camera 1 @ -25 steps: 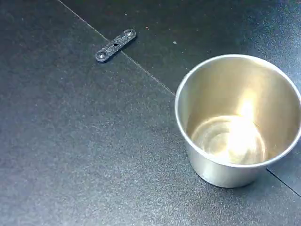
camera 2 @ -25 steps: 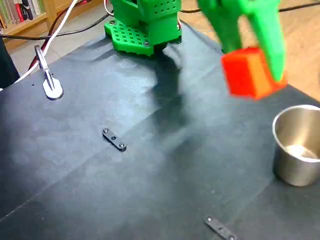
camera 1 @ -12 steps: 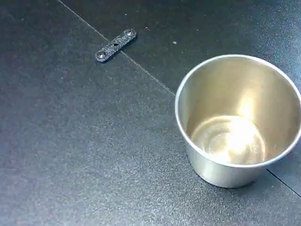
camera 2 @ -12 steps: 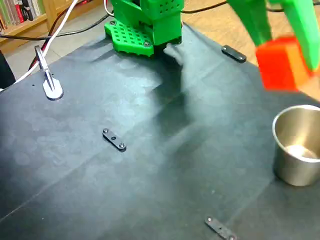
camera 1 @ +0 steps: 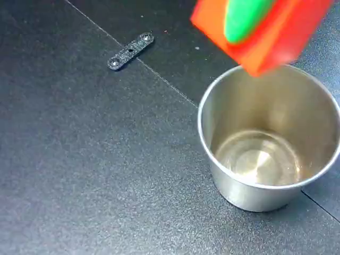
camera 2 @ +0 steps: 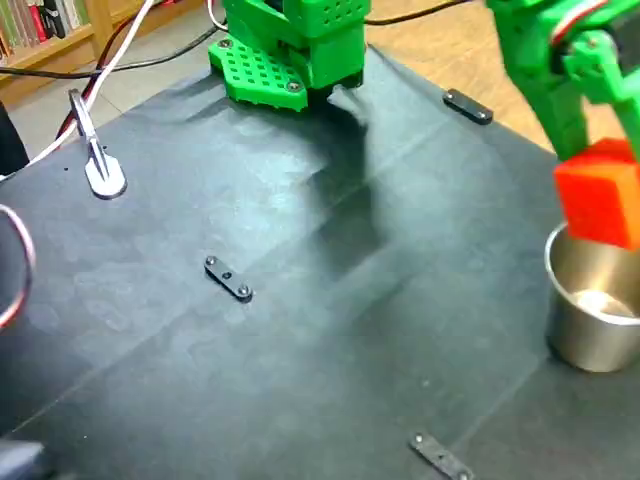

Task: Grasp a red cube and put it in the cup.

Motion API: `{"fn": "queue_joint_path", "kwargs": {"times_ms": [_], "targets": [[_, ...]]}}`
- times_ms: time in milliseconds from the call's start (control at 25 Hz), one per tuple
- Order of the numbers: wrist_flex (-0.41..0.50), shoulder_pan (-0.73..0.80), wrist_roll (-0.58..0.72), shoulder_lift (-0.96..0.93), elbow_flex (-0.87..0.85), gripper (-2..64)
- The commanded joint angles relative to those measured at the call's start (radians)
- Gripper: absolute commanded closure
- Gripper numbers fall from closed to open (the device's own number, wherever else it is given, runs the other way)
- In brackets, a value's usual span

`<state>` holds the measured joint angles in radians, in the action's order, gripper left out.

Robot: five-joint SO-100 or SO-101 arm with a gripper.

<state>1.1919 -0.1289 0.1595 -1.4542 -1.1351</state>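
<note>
The red cube (camera 2: 600, 202) is held off the surface (camera 2: 300, 340) between the green fingers (camera 2: 560, 110) of the gripper (camera 2: 597, 165), directly above the rim of the cup (camera 2: 590, 320) at the right edge in a fixed view. In the closer fixed view the cube (camera 1: 276, 37) is seen at the top, overlapping the far rim of the cup (camera 1: 255, 196), with one green finger (camera 1: 244, 18) pressed against its face. The cup is upright and empty, and a small black bracket (camera 1: 130, 51) lies on the surface to its far left.
</note>
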Motion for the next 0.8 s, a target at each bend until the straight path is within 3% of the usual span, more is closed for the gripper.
{"fn": "queue_joint_path", "kwargs": {"times_ms": [0,760], "targets": [[-0.012,0.028,-0.008,0.009,0.023,62.5],[0.005,0.037,-0.008,0.12,0.006,62.5]]}}
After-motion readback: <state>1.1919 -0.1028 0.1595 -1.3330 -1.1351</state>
